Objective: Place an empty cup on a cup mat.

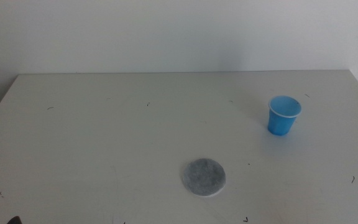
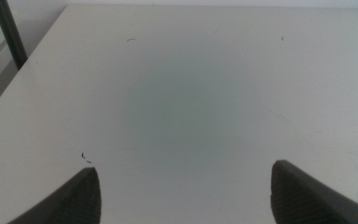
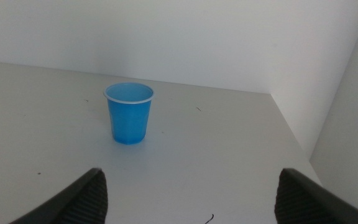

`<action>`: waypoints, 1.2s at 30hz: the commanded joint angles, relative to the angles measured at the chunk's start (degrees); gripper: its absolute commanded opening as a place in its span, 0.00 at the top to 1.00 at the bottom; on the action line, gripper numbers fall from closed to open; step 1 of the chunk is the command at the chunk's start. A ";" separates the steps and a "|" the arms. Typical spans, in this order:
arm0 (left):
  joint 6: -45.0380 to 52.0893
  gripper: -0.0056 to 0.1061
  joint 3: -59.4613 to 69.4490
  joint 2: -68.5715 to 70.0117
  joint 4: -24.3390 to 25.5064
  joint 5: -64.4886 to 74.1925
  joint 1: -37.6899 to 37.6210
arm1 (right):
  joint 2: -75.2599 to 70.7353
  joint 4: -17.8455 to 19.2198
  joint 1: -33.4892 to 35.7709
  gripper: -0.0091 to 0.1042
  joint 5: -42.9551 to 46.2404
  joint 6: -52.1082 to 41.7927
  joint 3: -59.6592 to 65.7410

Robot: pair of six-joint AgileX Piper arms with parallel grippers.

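Observation:
The blue cup [image 1: 284, 116] stands upright and empty at the right of the white table, and it also shows in the right wrist view [image 3: 129, 114]. The grey speckled cup mat [image 1: 203, 177] lies flat near the front middle, apart from the cup and to its front left. My right gripper [image 3: 194, 200] is open and empty, with the cup some way ahead of its jaws. My left gripper [image 2: 185, 198] is open and empty over bare table. Neither arm shows in the middle view, except a small dark tip at the bottom left corner.
The white table [image 1: 104, 137] carries only small dark specks and ends at a white wall [image 1: 179, 31] at the back. Its right edge [image 3: 291, 134] is near the cup. A dark post [image 2: 8, 31] stands beyond the table's left edge.

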State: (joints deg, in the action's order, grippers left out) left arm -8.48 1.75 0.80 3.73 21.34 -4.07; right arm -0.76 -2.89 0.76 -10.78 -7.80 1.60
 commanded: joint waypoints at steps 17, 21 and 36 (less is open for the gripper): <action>-0.62 0.01 -0.34 0.17 0.02 -3.84 0.06 | -1.15 4.50 0.04 0.17 2.24 5.73 -2.22; -0.62 0.01 -0.34 0.17 0.02 -3.84 0.06 | 1.53 4.89 0.10 0.17 -2.47 5.77 -7.12; -0.62 0.01 -0.34 0.17 0.02 -3.84 0.06 | 25.69 5.49 0.10 0.17 -3.29 7.25 -24.80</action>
State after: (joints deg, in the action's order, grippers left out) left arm -8.48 1.75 0.80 3.73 21.34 -4.07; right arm 22.02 1.62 0.76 -18.32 -0.45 -19.33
